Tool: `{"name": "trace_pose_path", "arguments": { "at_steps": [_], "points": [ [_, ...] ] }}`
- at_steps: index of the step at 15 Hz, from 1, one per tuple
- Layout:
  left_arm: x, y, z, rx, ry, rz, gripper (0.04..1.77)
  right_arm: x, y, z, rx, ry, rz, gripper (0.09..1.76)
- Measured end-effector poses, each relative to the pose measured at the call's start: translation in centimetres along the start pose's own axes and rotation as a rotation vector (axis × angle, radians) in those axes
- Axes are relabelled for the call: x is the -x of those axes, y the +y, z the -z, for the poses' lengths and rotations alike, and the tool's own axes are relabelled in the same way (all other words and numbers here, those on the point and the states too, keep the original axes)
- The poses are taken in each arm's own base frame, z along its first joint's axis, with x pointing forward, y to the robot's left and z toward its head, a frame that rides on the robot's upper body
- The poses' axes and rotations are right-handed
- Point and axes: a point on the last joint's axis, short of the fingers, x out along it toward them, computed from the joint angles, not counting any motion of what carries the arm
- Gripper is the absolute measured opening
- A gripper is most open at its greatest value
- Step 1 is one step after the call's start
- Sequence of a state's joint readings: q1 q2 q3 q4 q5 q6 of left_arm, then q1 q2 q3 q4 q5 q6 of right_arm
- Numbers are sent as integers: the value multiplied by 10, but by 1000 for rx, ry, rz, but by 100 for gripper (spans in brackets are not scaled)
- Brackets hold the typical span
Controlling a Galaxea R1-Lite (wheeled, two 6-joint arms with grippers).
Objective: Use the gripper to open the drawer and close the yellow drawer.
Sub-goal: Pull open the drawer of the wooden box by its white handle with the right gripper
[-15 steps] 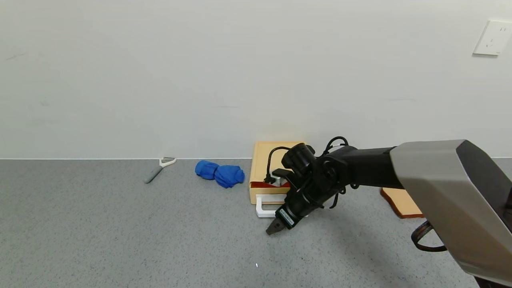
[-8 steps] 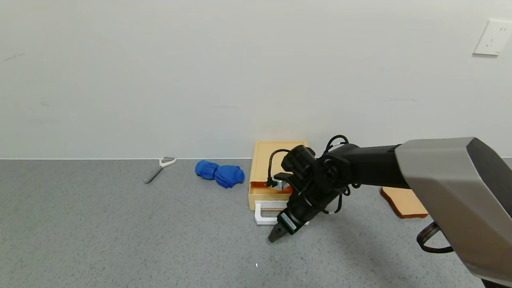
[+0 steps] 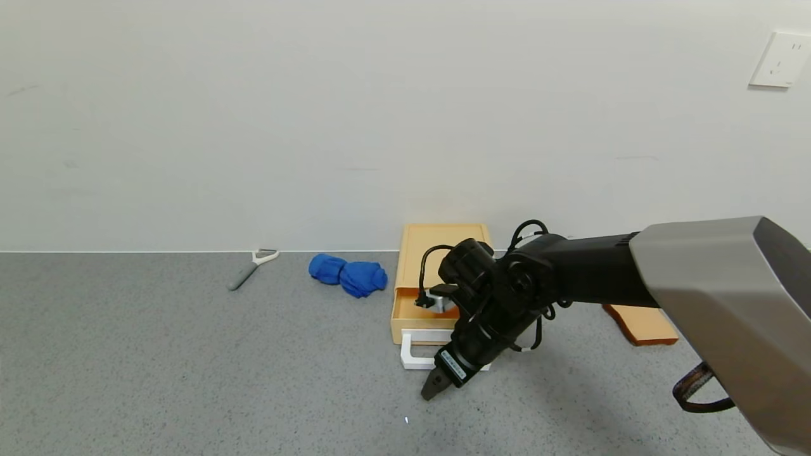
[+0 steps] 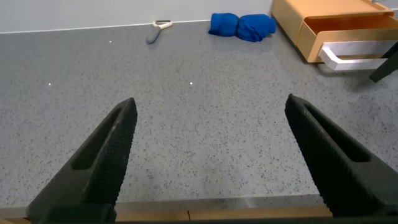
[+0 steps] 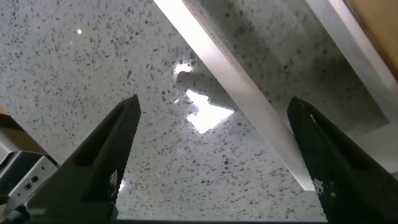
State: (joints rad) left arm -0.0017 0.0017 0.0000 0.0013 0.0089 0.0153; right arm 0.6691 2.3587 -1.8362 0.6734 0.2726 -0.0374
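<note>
White handle [image 3: 418, 349] between open right hand [image 3: 436, 384] fingers

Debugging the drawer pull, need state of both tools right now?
Left tool: open, holding nothing, over bare countertop.
Right tool: open, hooked over the drawer's white handle, not clamped.

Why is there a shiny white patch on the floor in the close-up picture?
Right wrist view: that is lamp glare on the speckled counter, beside the white handle. Head view: the right gripper casts a soft shadow; no glare there.
</note>
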Motion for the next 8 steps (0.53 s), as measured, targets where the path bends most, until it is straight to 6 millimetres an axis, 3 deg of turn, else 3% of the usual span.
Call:
{"name": "trace_pose_path", "arguments": {
  "at_steps": [8],
  "points": [
    [0, 0, 0, 0, 0, 0, 172, 2, 28, 22, -39, 73, -20, 171]
  ]
}}
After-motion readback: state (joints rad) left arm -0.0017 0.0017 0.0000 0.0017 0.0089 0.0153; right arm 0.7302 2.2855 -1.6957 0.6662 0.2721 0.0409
